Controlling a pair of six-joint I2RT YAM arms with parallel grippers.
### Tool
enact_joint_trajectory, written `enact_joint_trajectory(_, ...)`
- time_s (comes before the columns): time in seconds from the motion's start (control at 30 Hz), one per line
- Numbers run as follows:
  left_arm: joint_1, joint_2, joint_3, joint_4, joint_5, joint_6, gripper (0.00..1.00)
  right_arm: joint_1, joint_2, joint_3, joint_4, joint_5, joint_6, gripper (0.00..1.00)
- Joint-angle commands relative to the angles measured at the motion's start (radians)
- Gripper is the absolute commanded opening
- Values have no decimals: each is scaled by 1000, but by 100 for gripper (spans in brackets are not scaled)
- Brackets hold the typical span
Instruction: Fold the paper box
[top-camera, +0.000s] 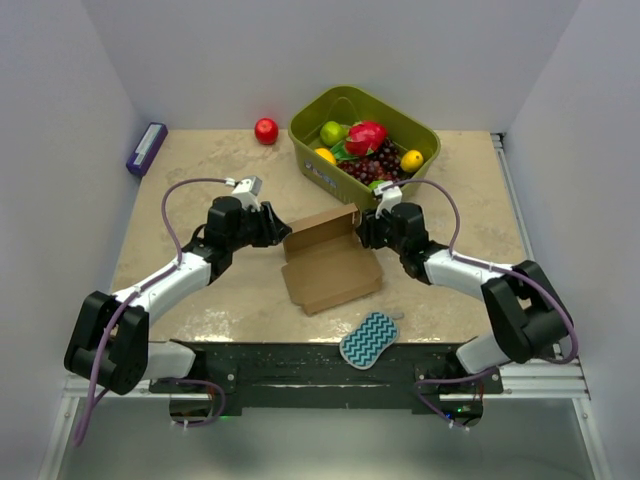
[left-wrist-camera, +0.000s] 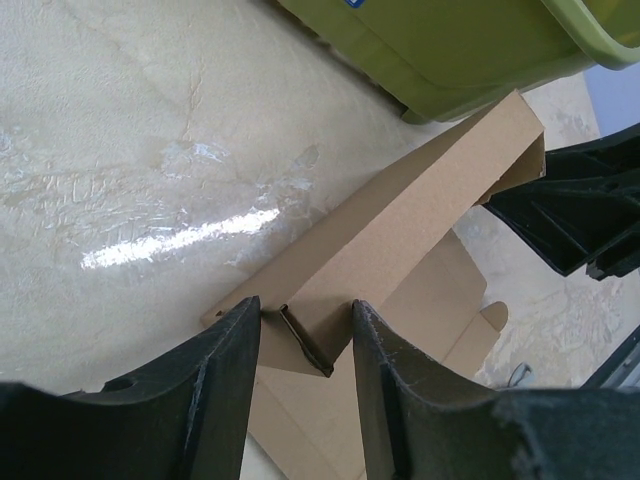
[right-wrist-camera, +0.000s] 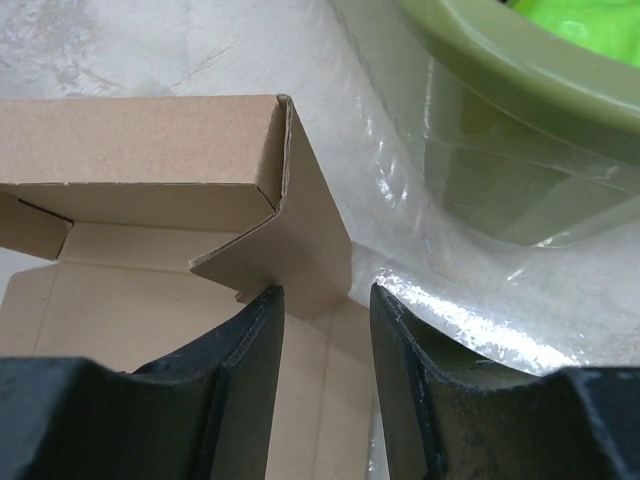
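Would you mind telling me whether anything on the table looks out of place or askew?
The teal sponge lies askew at the near edge, partly overhanging onto the black base rail. A red apple sits alone on the table, outside the green basket holding the other fruit. Nothing looks spilled or damaged.

Plain white walls (top-camera: 300, 50) close me in on three sides. My table (top-camera: 200, 170) has a beige, marbled top, and bright light glares off a glossy patch (left-wrist-camera: 170, 240) of it.

Overhead view; wrist close-ups, shared paper box (top-camera: 328, 262)
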Motion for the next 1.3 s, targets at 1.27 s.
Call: enact_joint_trajectory(1.27,8,39,186,-313,-107,179,79,-3,211,88,345,-152,-271,43)
